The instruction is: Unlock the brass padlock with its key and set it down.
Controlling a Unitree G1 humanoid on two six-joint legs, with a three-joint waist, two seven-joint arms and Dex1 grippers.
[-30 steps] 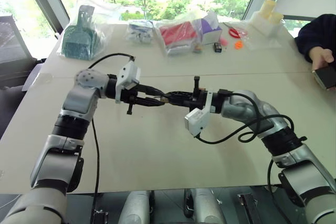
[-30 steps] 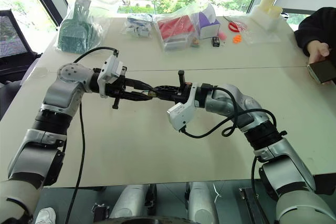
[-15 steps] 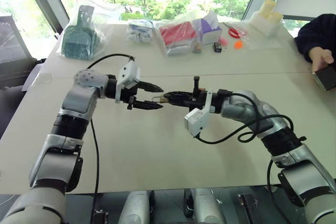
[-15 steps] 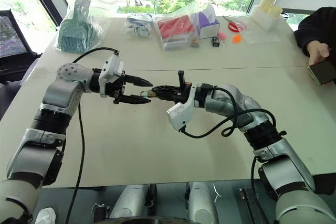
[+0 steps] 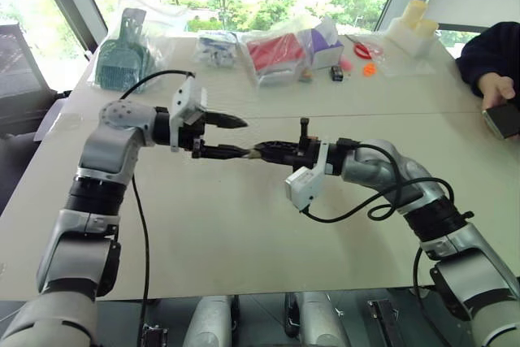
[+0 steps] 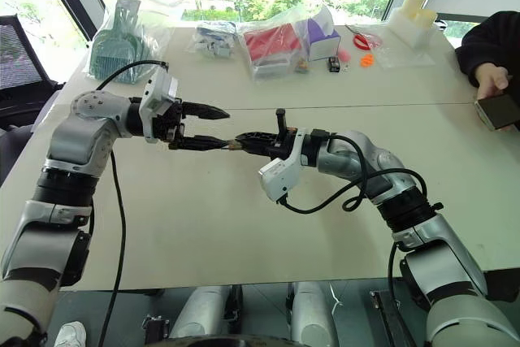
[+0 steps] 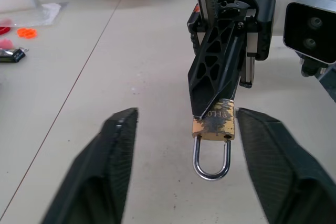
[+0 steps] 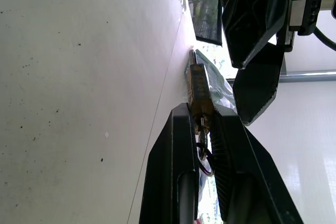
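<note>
The brass padlock point(image 7: 213, 124) hangs above the table, its silvery shackle point(image 7: 211, 163) pointing toward my left hand. My right gripper point(image 8: 198, 111) is shut on the lock's brass body, and in the right wrist view a small wire ring point(image 8: 203, 156) sits between its fingers; I cannot make out the key itself. My left gripper point(image 5: 244, 137) is open. Its two fingers point(image 7: 113, 150) stand on either side of the shackle without touching it. In the head views both grippers meet tip to tip over the middle of the table point(image 5: 244, 233).
Along the far edge lie a bagged green dustpan point(image 5: 122, 54), a bag of red items point(image 5: 276, 50), a purple box point(image 5: 325, 38), a small black item point(image 5: 336, 73), orange bits point(image 5: 370, 69) and white containers point(image 5: 414, 26). A person's hand point(image 5: 497, 87) holds a phone at the right.
My left gripper, closed around the padlock's end a second ago, has let go and opened, then narrowed a little. The right gripper and the padlock have stayed put.
</note>
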